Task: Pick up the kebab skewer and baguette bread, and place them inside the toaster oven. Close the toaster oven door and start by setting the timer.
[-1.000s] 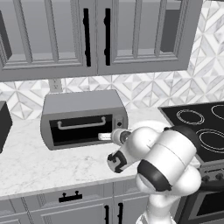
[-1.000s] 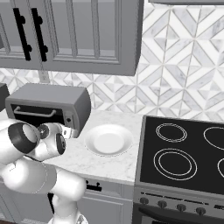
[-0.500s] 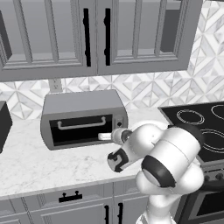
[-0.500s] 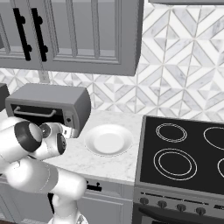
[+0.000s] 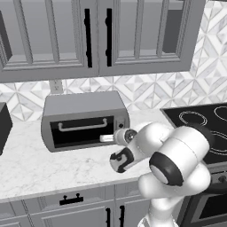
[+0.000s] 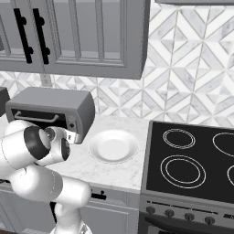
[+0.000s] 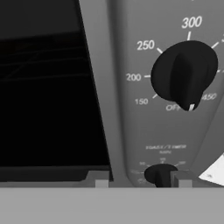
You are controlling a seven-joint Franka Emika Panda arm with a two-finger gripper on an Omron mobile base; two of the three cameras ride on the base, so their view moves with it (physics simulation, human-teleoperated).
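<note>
Claw at the toaster oven's knob panel
One toaster oven point(image 5: 84, 119) on the counter point(image 5: 48, 166), door point(image 5: 82, 132) shut; two knobs point(image 7: 183, 75) visible. One claw point(image 7: 141, 183) up against the lower knob point(image 7: 160, 174); its fingers are spread wide, either side of it.

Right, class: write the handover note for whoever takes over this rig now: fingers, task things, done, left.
Now: gripper fingers apart, straddling the lower knob on the toaster oven panel, not clamped.
Done: toaster oven door shut.
Food: skewer and bread cannot be made out behind its dark glass.
Temperature: upper knob at OFF.
Left: grip and turn the lower knob, probably the timer.
</note>
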